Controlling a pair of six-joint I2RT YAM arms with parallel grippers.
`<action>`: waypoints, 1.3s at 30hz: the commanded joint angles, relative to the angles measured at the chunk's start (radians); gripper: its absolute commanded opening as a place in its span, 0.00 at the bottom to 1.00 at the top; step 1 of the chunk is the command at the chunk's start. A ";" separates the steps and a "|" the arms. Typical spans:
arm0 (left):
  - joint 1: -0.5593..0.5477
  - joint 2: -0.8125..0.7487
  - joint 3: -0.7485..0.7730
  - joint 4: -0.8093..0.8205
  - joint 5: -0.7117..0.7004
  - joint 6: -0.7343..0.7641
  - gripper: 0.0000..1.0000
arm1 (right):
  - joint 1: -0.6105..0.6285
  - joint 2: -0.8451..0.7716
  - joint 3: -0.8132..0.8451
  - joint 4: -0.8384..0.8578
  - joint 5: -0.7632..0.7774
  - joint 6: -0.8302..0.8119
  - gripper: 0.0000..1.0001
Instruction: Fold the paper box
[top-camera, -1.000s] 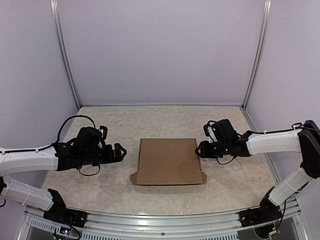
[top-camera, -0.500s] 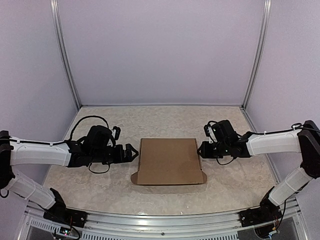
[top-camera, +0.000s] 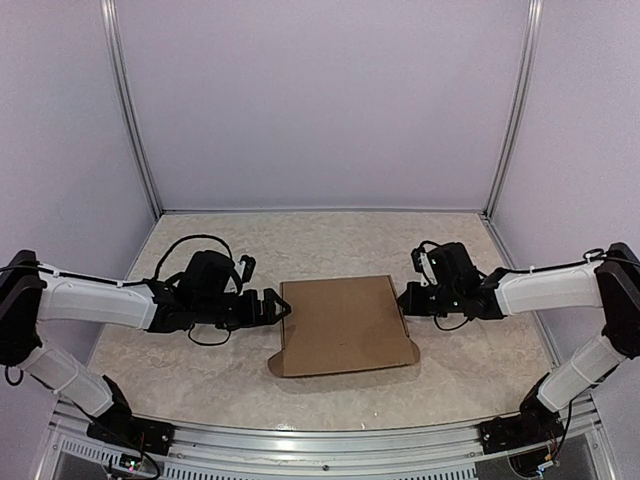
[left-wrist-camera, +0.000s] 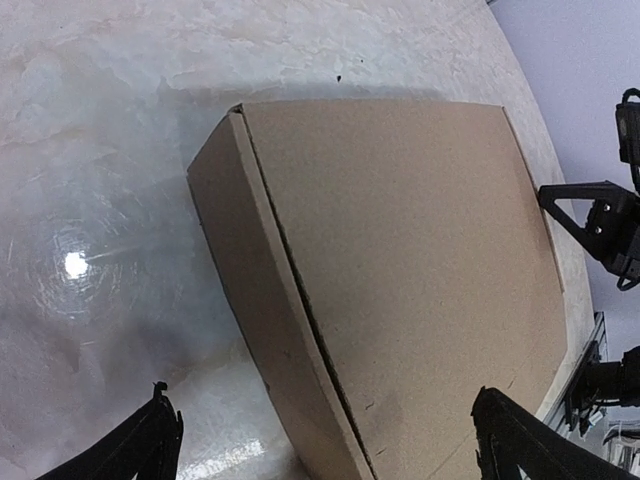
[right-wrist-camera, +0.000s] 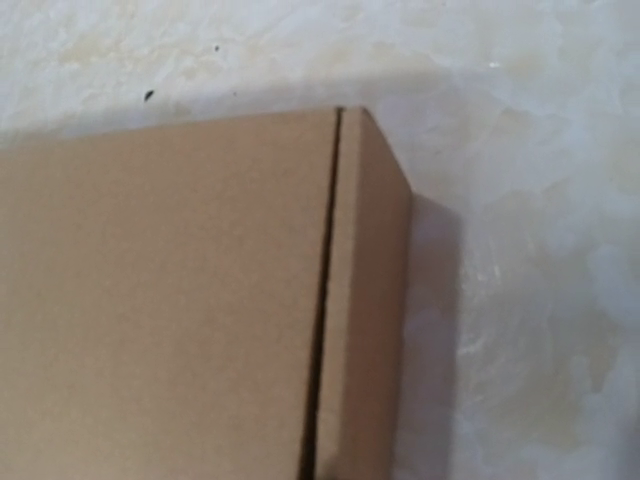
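**Closed cardboard box between my two arms on a pale table**

A pale, marbled table fills the floor of a cell with plain lilac walls. In the middle of it lies the paper box, plain brown cardboard, folded shut with its flat lid down. It sits a little askew. A small rounded tab pokes out at each of its near corners.

My two arms reach in low from either side, white with black wrists. My left fingers are at the box's left edge, about halfway along it. They are spread wide. In my left wrist view one finger shows at the lower left and the other at the lower right, with the box's left wall and lid seam between them. I cannot tell whether they touch the cardboard.

My right fingers are just beside the box's right edge, near its far corner. My right wrist view shows only that corner and its seam, but they are closed.
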 joint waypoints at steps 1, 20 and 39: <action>0.000 0.035 0.003 0.087 0.064 -0.041 0.99 | -0.019 -0.007 -0.046 -0.051 0.011 -0.003 0.00; 0.076 0.268 -0.041 0.419 0.272 -0.237 0.99 | -0.061 -0.046 -0.138 -0.003 -0.028 -0.025 0.00; 0.103 0.423 -0.024 0.636 0.404 -0.351 0.99 | -0.148 -0.040 -0.218 0.059 -0.118 -0.052 0.00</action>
